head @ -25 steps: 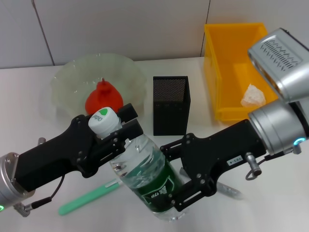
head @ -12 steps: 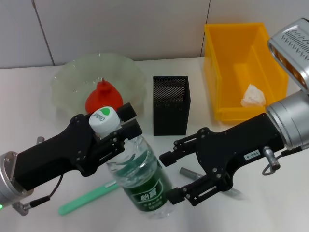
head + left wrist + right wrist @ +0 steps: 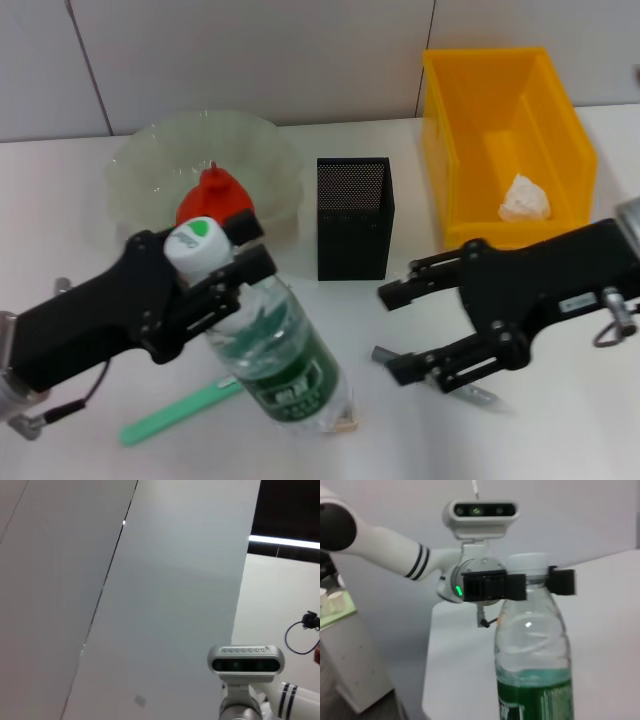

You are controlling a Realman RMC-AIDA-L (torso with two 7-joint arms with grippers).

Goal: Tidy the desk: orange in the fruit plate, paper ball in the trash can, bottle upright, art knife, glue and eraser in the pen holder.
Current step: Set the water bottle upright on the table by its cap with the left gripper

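bottle-righting step: the left hand (image 3: 215, 282) clenches the bottle (image 3: 268, 350) by its neck, the right hand (image 3: 432, 327) at its 3 o'clock stands released; next, let go gently.

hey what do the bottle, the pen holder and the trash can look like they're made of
The bottle, gripped at the neck by the left gripper, looks like clear thin plastic: you see through it, with a glossy green label. The pen holder looks like black metal mesh, judging by its fine perforated walls. The trash can seems moulded plastic: uniform bright yellow, smooth, slightly shiny.
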